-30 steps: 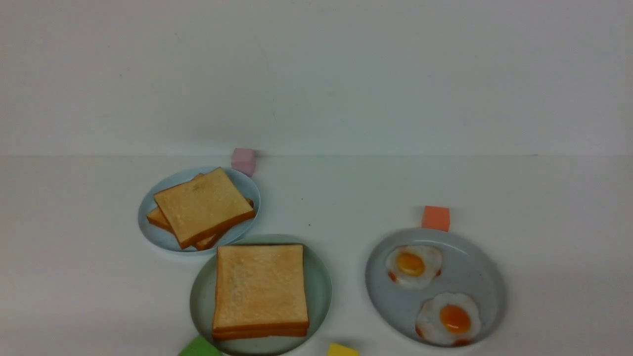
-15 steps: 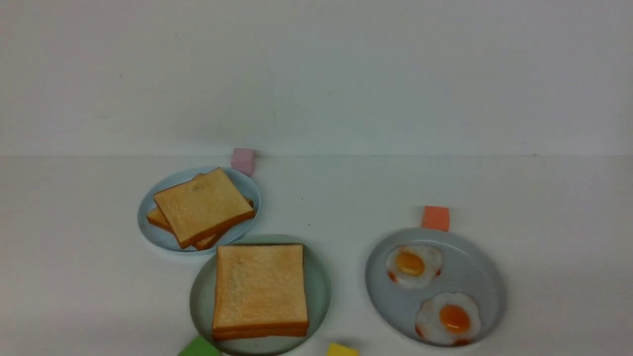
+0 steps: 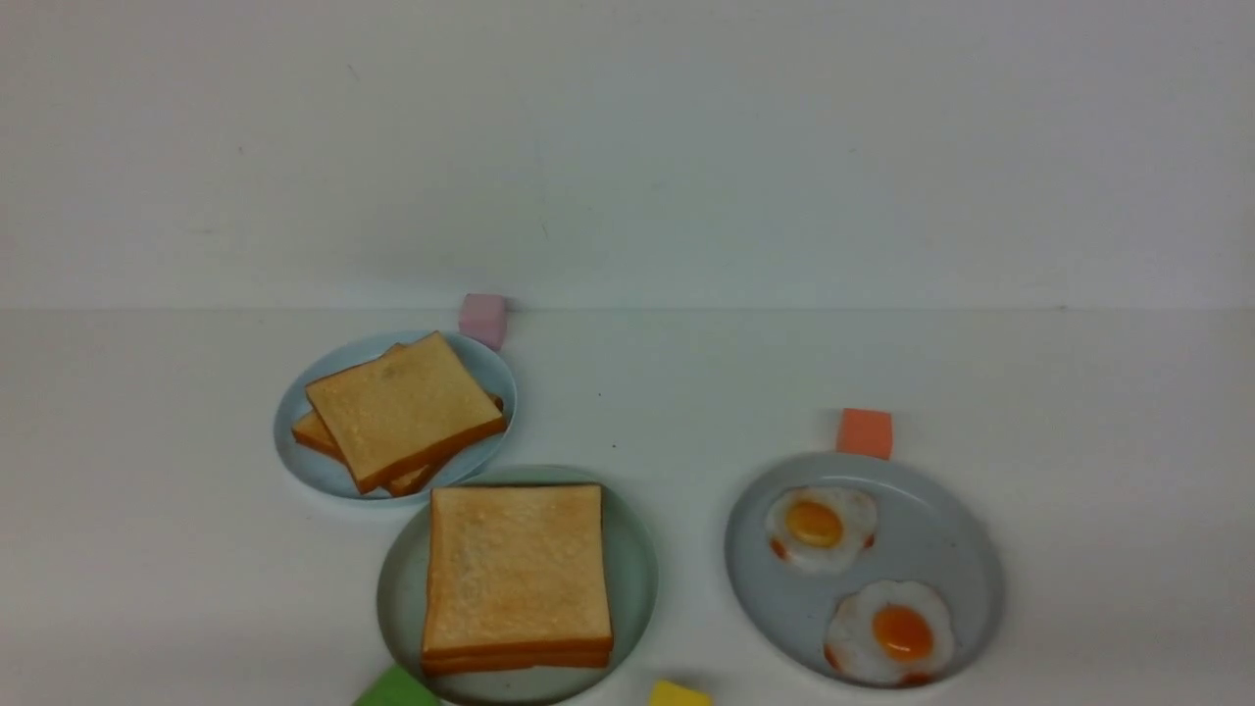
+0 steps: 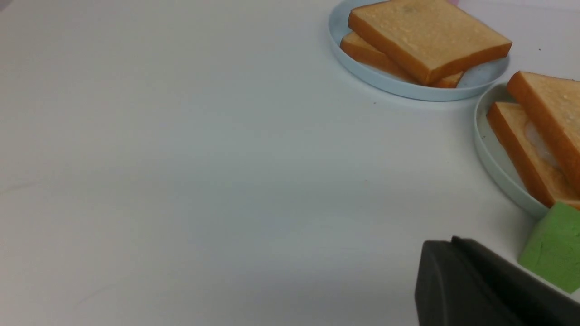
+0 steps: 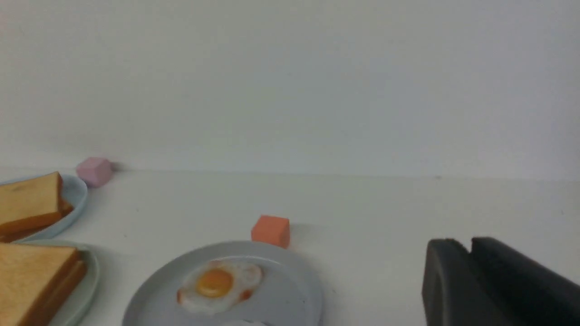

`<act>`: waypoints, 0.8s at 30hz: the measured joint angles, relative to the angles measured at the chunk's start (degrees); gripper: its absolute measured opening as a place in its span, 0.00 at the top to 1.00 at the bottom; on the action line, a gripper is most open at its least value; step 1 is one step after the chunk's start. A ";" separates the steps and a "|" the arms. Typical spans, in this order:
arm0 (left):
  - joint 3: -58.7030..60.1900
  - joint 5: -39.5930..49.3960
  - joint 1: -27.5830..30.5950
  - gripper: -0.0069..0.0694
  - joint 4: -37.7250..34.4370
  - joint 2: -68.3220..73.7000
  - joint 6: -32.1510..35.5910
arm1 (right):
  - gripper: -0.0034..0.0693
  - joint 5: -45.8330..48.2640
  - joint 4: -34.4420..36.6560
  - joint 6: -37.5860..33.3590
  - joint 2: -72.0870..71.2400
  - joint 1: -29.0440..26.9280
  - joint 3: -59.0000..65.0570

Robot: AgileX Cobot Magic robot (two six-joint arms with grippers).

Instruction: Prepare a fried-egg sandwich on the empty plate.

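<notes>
The fried-egg sandwich (image 3: 517, 576), two stacked toast slices, lies on the mint-green plate (image 3: 639, 579) at the front centre. In the left wrist view (image 4: 539, 136) a white egg layer shows between its slices. Neither gripper shows in the front view. My left gripper (image 4: 453, 242) is shut and empty, low over bare table to the left of the sandwich, beside a green block (image 4: 553, 253). My right gripper (image 5: 469, 242) is slightly open and empty, to the right of the egg plate.
A light-blue plate (image 3: 304, 461) with a pile of plain toast (image 3: 400, 410) sits back left. A grey-blue plate (image 3: 941, 534) at the right holds two fried eggs (image 3: 819, 527) (image 3: 889, 630). Pink (image 3: 482, 319), orange (image 3: 864, 432), green (image 3: 394, 689) and yellow (image 3: 678, 694) blocks lie around.
</notes>
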 joint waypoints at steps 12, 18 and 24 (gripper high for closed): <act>0.00 0.00 0.02 0.87 0.07 0.00 0.00 | 0.81 3.95 -1.74 0.33 -2.52 -0.93 12.07; 0.00 0.00 0.02 0.87 0.19 0.00 0.00 | 0.80 4.34 -2.34 0.27 -2.52 -0.93 11.97; 0.00 0.00 0.02 0.86 0.19 0.00 0.00 | 0.79 4.45 -2.36 0.27 -2.52 -0.93 11.97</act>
